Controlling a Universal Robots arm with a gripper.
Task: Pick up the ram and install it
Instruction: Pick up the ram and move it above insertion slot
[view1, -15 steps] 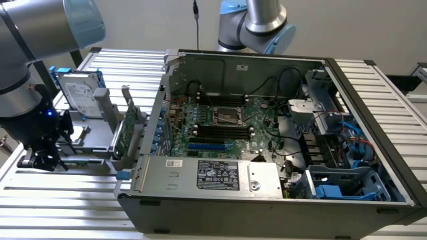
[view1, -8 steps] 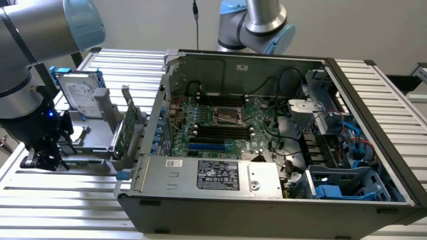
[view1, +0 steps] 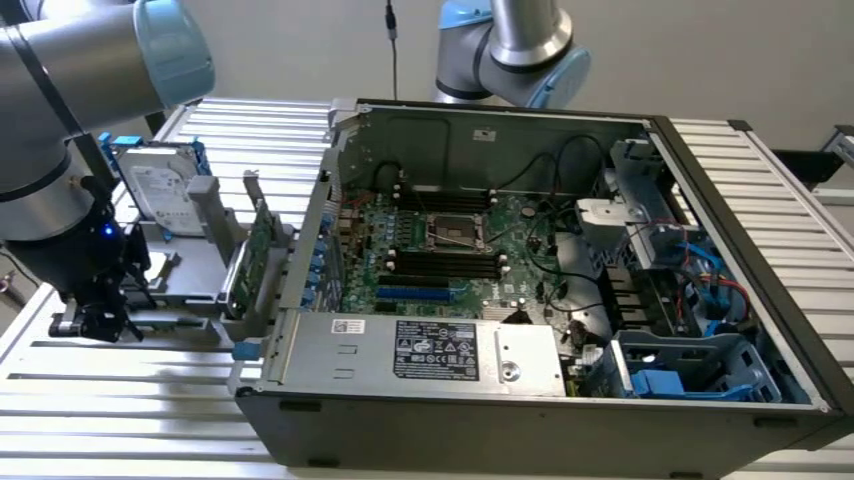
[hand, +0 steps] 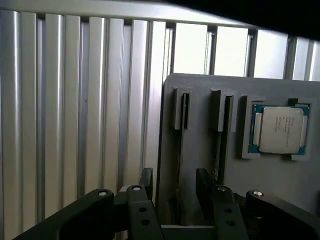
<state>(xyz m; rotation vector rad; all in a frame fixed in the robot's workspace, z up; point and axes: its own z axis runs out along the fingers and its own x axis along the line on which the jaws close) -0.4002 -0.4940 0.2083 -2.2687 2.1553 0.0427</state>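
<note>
Ram stick (hand: 180, 160) stands on its thin edge in the grey holder (hand: 200, 85), showing as a narrow dark strip. Its long axis runs down the length of the first slot (hand: 184, 107), parallel to the aluminium slats of the worktop (hand: 75, 100).

The arm (view1: 54, 150) descends from the exterior view's upper left. Its wrist points straight down and the tool (view1: 96, 322) sits low at the end of the holder (view1: 180, 265) farthest from the computer case (view1: 534, 440).

From the wrist, the tool (hand: 174, 176) is spread wide and holds nothing. Its two dark fingers (hand: 202, 182) stand one on each side of the ram's slot, with a gap between each finger and the stick.

The holder has two such slots. The second slot (hand: 226, 110) lies just beside the first and seems to carry another thin board, though that is hard to judge edge-on. One processor chip (hand: 280, 129), silver-capped on a green base, lies flat in a recess of the holder on the far side of the second slot.

One hard drive (view1: 160, 190) in blue rails stands upright at the holder's back. One green expansion card (view1: 254, 262) stands on edge along the holder's side nearest the case.

The single case lies open just beside the holder, on the exterior view's right. It exposes one green motherboard (view1: 514, 215), where black memory slots (view1: 441, 265) flank the processor socket (view1: 454, 228).
</note>
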